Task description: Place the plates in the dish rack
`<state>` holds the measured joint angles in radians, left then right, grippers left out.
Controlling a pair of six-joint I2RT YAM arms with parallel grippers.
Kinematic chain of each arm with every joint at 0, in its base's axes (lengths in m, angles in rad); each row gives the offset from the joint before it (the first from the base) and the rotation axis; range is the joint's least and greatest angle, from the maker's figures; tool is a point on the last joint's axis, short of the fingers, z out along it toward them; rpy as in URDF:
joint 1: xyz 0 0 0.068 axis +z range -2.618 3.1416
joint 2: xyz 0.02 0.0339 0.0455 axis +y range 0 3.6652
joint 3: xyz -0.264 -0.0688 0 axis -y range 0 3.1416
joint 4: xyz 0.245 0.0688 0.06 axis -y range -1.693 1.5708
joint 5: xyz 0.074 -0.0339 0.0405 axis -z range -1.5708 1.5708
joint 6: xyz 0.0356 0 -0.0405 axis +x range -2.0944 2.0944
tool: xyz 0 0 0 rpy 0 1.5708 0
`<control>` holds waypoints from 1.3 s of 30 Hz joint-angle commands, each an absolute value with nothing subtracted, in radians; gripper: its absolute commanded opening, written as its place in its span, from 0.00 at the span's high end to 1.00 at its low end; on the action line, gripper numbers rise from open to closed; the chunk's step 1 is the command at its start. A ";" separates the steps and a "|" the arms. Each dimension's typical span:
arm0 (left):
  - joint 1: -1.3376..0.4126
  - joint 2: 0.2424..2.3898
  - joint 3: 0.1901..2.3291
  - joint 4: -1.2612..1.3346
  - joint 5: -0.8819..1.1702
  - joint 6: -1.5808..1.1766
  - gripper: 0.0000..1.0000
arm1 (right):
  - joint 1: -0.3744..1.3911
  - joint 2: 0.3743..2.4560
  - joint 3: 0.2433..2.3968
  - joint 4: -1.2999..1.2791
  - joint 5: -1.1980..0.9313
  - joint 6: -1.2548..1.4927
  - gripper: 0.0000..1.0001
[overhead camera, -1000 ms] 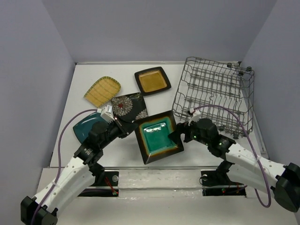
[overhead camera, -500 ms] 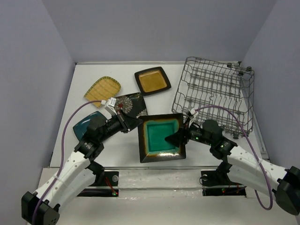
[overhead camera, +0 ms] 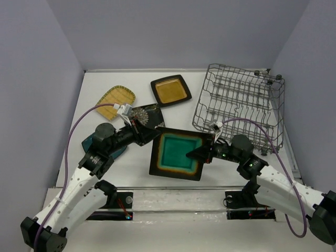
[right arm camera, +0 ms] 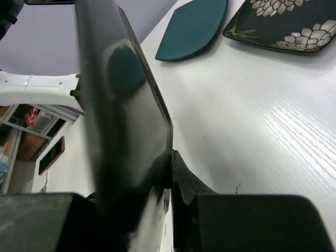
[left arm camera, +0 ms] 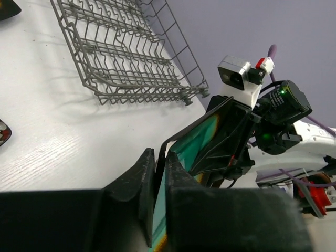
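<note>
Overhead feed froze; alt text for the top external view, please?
The left gripper and right gripper hold the teal brown-rimmed plate by opposite edges. An amber plate, yellow gridded plate and floral plate lie behind it; the wire dish rack stands at right.

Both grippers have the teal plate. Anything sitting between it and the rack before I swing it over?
Nothing lies on the table between the teal plate and the rack. Only the right gripper, clamped on the plate's rack-side edge, and its cable are there. The left gripper holds the opposite edge.
</note>
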<state>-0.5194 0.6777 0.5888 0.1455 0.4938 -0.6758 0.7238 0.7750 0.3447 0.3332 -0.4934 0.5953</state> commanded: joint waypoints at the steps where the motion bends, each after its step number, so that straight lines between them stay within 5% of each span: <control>1: -0.534 0.684 0.704 0.093 0.404 -0.671 0.65 | 0.739 0.729 0.399 0.433 -0.468 0.563 0.93; 9: -0.535 0.692 0.848 -0.086 0.198 -0.471 0.12 | 0.739 0.698 0.550 0.244 -0.209 0.589 0.93; 14: -0.535 0.692 0.884 -0.124 0.115 -0.413 0.06 | 0.739 0.698 0.673 0.160 -0.045 0.580 0.93; 25: -0.534 0.655 0.739 -0.035 0.138 -0.403 0.04 | 0.655 0.762 0.908 0.048 0.733 0.247 0.93; 31: -0.535 0.617 0.723 -0.041 0.146 -0.370 0.04 | 0.237 0.870 0.954 0.048 0.692 0.270 0.93; 39: -0.537 0.563 0.713 -0.037 0.190 -0.353 0.04 | -0.099 1.050 0.902 0.198 0.661 0.354 0.93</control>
<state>-0.5346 0.5930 0.7174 -0.0937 0.1490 -0.3843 -0.0212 1.0344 0.8688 -0.1146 0.6441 0.2859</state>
